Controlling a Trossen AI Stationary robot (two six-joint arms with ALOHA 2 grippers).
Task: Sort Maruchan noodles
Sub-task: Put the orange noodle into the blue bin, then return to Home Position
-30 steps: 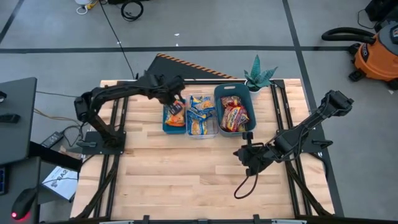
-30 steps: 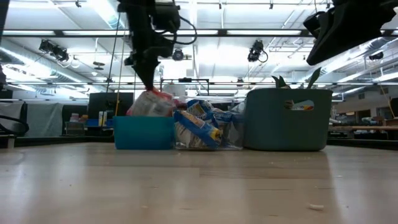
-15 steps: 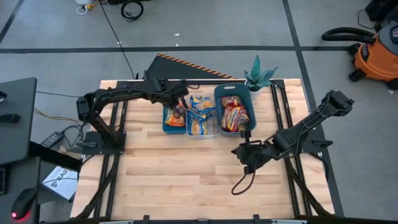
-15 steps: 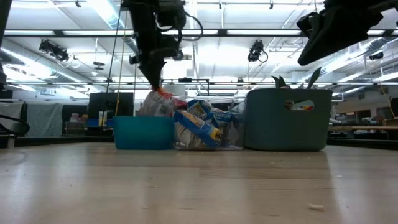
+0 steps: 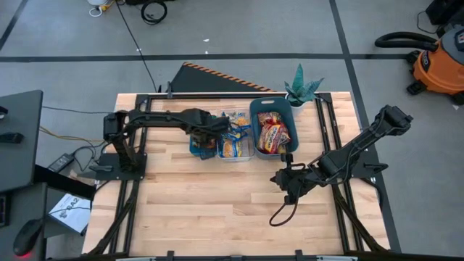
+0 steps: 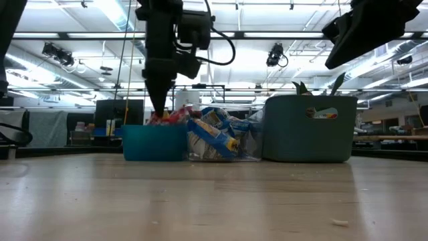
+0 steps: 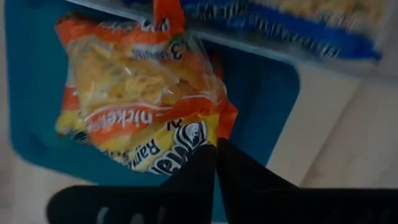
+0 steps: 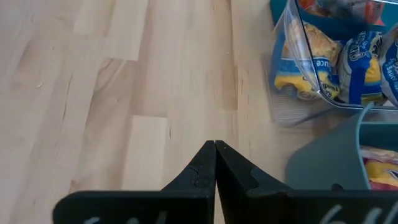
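Left end effector [image 7: 216, 149] now lower, orange packet [image 7: 140, 93] in teal bin [image 7: 273, 87]

I count three plastic bins: one teal bin [image 5: 194, 148], one clear bin [image 5: 236, 155], one grey-blue tub [image 5: 255, 109]; two dark arms; one potted plant [image 5: 301, 88]

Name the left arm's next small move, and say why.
Probably open the left tool and lift clear: its fingers are pinched on the corner of the orange noodle packet, which already lies inside the teal bin. The right tool waits shut over bare table.
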